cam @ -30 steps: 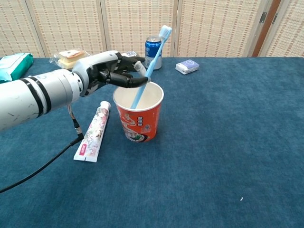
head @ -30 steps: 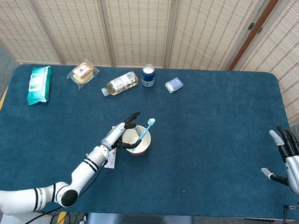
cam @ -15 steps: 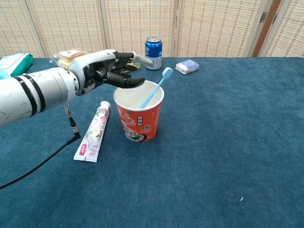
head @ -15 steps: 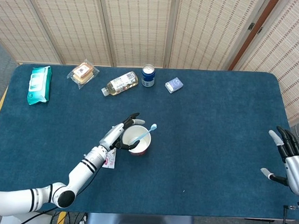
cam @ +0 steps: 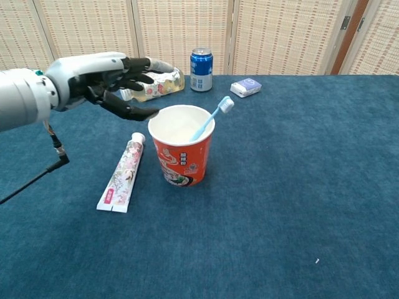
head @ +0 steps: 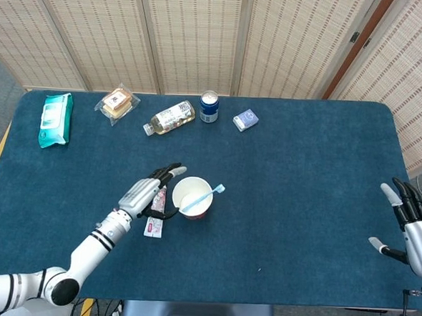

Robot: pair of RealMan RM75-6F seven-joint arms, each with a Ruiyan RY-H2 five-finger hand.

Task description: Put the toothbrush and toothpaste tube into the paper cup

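Upright, round paper cup [cam: 181, 152], slim toothbrush [cam: 214, 116]

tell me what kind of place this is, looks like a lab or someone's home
Most likely a lab or test room, not a home: a blue cloth table ringed by woven folding screens, with unrelated props in a row, such as a soda can and wet wipes.

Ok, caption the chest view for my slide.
Toothbrush leaning in the paper cup, toothpaste tube on the table beside it, open left hand above.
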